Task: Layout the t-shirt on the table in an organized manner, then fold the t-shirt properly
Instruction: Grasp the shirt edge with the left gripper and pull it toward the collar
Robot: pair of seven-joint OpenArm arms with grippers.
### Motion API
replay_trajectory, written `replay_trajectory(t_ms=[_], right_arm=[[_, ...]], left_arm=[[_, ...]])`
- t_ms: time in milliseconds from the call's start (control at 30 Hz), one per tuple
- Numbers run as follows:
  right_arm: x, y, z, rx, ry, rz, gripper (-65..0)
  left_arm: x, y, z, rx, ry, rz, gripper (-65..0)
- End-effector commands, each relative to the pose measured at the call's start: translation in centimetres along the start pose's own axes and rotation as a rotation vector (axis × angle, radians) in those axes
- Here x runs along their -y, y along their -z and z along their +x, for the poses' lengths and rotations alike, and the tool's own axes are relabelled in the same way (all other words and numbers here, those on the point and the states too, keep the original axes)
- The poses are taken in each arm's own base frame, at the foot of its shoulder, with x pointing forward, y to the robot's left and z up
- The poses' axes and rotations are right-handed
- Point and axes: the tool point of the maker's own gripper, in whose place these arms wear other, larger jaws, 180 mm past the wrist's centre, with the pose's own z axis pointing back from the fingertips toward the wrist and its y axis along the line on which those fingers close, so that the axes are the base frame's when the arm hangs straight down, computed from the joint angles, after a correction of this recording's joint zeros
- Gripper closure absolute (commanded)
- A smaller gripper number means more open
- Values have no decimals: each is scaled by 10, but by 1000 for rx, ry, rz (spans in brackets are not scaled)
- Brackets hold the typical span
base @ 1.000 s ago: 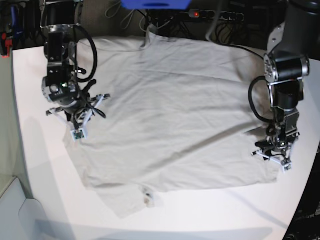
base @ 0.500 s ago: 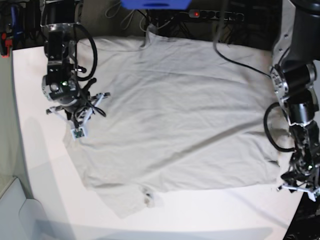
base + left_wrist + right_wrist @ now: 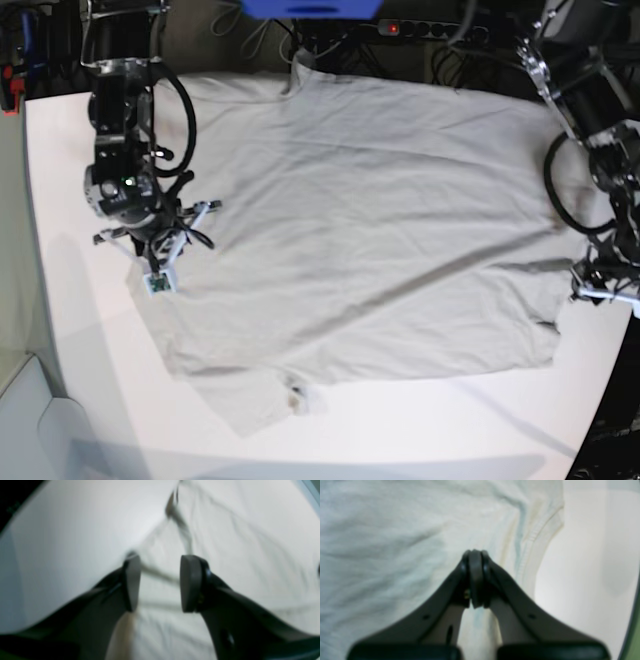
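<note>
Sleeve at three o'clock needs smoothing: left gripper (image 3: 160, 583) gapes empty, right gripper (image 3: 475, 577) seems clenched bare above t-shirt (image 3: 350, 230).

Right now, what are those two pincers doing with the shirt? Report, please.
Left pincer open over the shirt's edge, holding nothing. Right pincer shut. T-shirt spread on the table, wrinkled. Nothing in the way.

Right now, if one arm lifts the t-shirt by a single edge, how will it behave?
Likely floppy: the t-shirt lies flat with soft creases, so it should drape and sag. Probably light, thin cloth. It may drag across the smooth table rather than stay put.
</note>
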Motion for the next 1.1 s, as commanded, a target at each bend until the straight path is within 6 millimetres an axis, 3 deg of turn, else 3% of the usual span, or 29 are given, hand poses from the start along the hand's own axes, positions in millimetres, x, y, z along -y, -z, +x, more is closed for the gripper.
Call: replay_trajectory(t_ms=[0, 133, 400, 500, 633, 867, 1067], right_arm=[[8, 3, 16, 37, 1, -16, 0], [13, 27, 4, -34, 25, -5, 0], [19, 65, -1, -93, 64, 17, 0], [28, 85, -8, -118, 79, 18, 0], [46, 100, -1, -122, 108, 5, 0], [75, 94, 37, -56, 100, -42, 0], [76, 54, 75, 92, 38, -83, 0]], left_arm=[[4, -11, 17, 54, 7, -24, -257], [1, -19, -9, 16, 3, -61, -257], [-12, -22, -33, -30, 12, -41, -257], [-17, -22, -44, -52, 12, -32, -257], [-16, -20, -62, -87, -5, -35, -257], [-9, -14, -92, -140, -36, -48, -257], [-5, -11, -109, -175, -60, -55, -257]])
